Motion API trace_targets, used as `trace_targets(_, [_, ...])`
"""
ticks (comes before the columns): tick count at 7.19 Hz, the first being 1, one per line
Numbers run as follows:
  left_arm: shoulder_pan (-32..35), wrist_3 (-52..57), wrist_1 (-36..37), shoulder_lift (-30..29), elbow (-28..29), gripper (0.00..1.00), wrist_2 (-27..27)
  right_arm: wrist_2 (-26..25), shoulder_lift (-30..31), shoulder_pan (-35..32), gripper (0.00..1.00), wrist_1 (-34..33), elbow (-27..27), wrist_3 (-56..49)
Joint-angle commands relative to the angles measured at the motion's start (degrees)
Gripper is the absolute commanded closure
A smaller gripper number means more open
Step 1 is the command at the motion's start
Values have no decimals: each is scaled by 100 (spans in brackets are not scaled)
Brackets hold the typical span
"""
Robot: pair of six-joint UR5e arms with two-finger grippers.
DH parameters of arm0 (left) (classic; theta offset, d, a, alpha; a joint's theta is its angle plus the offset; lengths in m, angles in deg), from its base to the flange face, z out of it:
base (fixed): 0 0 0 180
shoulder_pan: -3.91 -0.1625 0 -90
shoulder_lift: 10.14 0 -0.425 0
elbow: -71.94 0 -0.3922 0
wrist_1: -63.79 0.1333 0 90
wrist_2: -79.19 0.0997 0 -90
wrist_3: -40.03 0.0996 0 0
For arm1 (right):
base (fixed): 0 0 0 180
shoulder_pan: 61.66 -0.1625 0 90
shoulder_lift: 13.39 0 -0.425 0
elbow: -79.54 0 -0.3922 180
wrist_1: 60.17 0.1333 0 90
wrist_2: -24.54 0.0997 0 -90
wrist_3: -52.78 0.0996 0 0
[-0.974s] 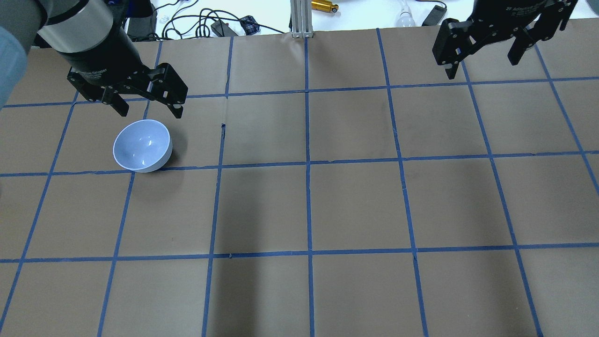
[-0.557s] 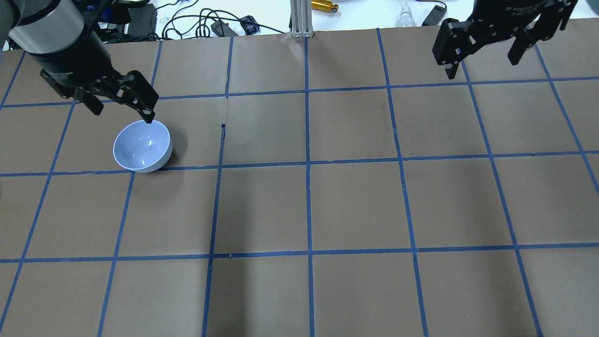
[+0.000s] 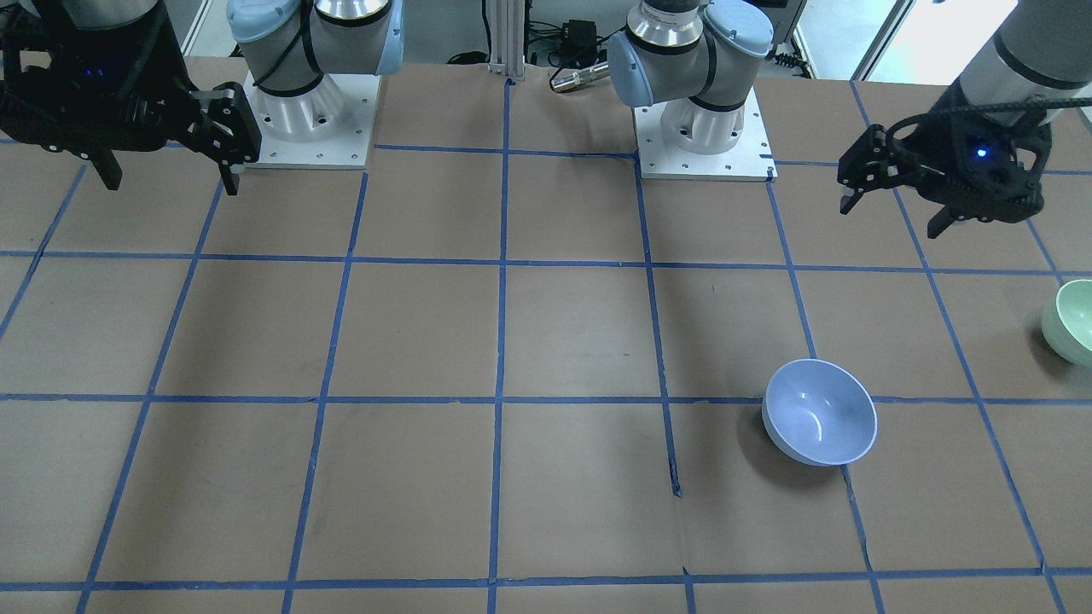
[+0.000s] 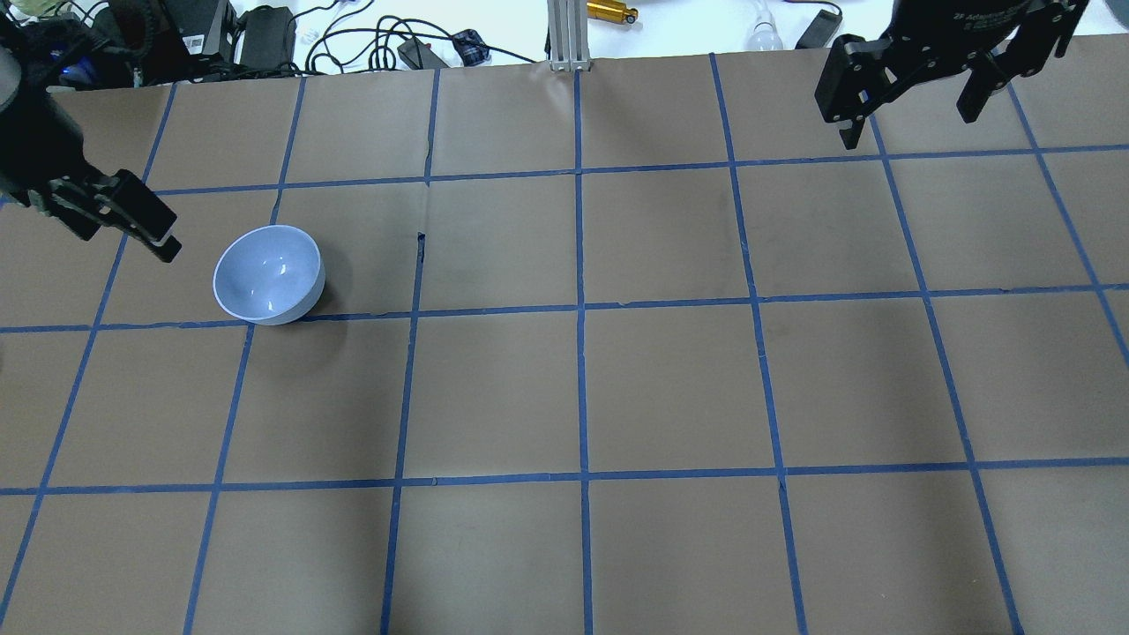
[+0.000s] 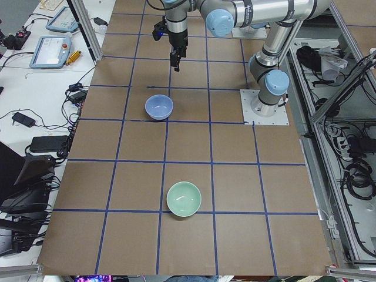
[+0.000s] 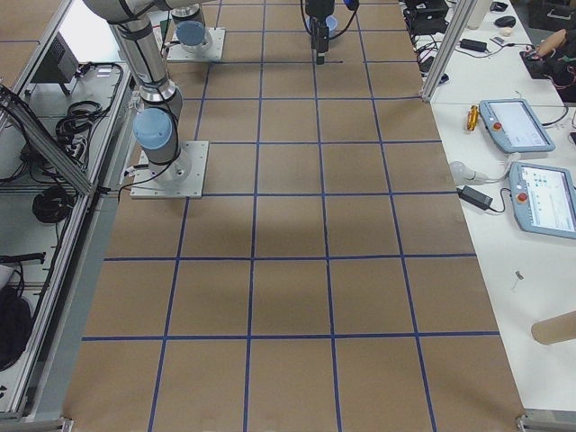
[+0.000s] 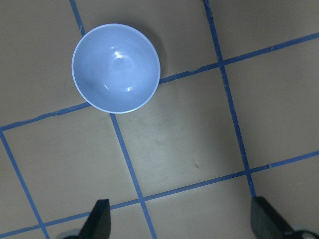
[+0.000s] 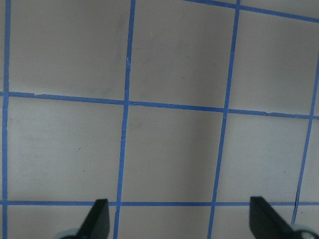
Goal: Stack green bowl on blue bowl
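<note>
The blue bowl (image 4: 269, 275) stands upright and empty on the brown table, left of centre; it also shows in the front view (image 3: 819, 412), the left side view (image 5: 158, 107) and the left wrist view (image 7: 116, 68). The green bowl (image 3: 1077, 322) stands upright near the table's left end, cut by the front view's edge and whole in the left side view (image 5: 183, 198); the overhead view does not show it. My left gripper (image 4: 123, 240) (image 3: 891, 217) (image 7: 180, 221) hovers open and empty, left of the blue bowl. My right gripper (image 4: 908, 123) (image 3: 171, 181) (image 8: 180, 221) hangs open and empty at the far right.
The table is brown paper with a blue tape grid. Cables, power bricks and an aluminium post (image 4: 569, 35) lie along the far edge. The two arm bases (image 3: 307, 111) (image 3: 699, 128) stand on the robot's side. A small tear in the paper (image 4: 421, 247) lies right of the blue bowl.
My left gripper has moved left, from just behind the blue bowl toward the table's left end, still open and empty. The blue bowl and my right arm have not moved.
</note>
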Motion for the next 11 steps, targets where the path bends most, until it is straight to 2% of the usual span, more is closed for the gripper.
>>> trace_targets(1, [-768,1090,-3,-122,-79,0,2,0,0,0,0,0,0,0])
trace_targets(3, [-1357,2142,23,-227,-79,0,29,0,0,0,0,0,0,0])
trace_targets(6, [-2736,4259,258,-464,-175,0,-6,0,0,0,0,0,0,0])
trace_targets(8, [-3553,5315,601,-928,-184,0,2,0,0,0,0,0,0,0])
trace_targets(10, [-3846,7123,1793,-1438,-167,0,82,0,0,0,0,0,0,0])
trace_targets(11, [-4239,7758,2025,-1736,-167,0,3,0,0,0,0,0,0,0])
